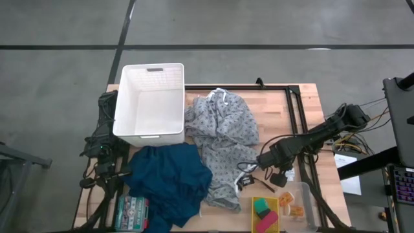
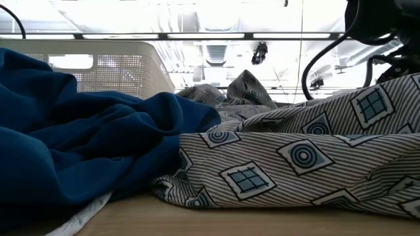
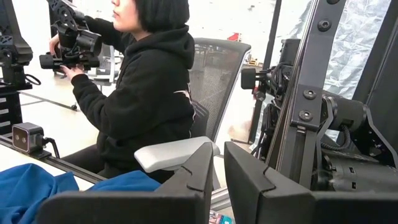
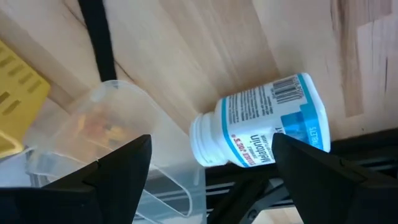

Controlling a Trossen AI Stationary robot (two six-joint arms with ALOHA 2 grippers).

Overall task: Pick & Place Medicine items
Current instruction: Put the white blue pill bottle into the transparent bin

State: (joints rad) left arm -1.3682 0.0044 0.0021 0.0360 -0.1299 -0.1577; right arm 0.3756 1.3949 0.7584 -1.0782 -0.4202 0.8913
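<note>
Right gripper (image 4: 211,142) spread wide and empty at the table's (image 1: 284,116) 4 o'clock, over a white bottle with blue label (image 4: 267,121) lying on its side on the wood. Just beside the bottle's cap, a clear tub (image 4: 68,143) with two orange pill bottles. Left gripper (image 3: 217,152) parked at 9 o'clock, fingers a narrow gap apart.

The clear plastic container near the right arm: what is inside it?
Inside the clear container lie two orange pill bottles. Its far end is close to the right claw, which hangs open above a white bottle lying beside it.
</note>
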